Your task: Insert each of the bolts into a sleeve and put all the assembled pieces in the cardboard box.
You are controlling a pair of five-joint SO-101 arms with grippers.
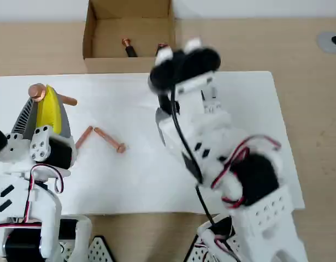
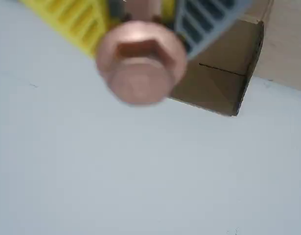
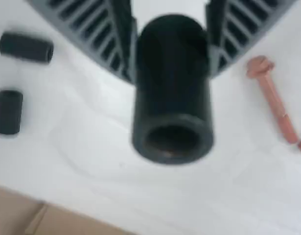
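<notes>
Currently: wooden desk (image 1: 310,98) carries a white sheet (image 1: 140,174) as the work area, with the cardboard box (image 1: 118,64) at its far edge. Two assembled pieces (image 1: 127,46) lie in the box, so the task looks partly done.

Left claw (image 1: 39,98) sits over the sheet's left side, short of the box, and is clamped on a copper bolt (image 2: 140,63). The hex head faces the wrist camera between the yellow and grey fingers. My read is that the shank end is left free for mating.

Right claw (image 3: 171,73) hangs over the sheet's middle, closed around a black sleeve (image 3: 172,112). The grip is on the body and the open bore end sticks out past the fingers, probably so a bolt can enter unobstructed.

The two claws are well apart, so the mating step is not yet under way.

Stock left on the sheet: two loose sleeves (image 3: 25,47) near the right claw and two loose bolts (image 1: 110,140) between the arms, nearly touching at one end. That likely means more cycles after this pair.
</notes>
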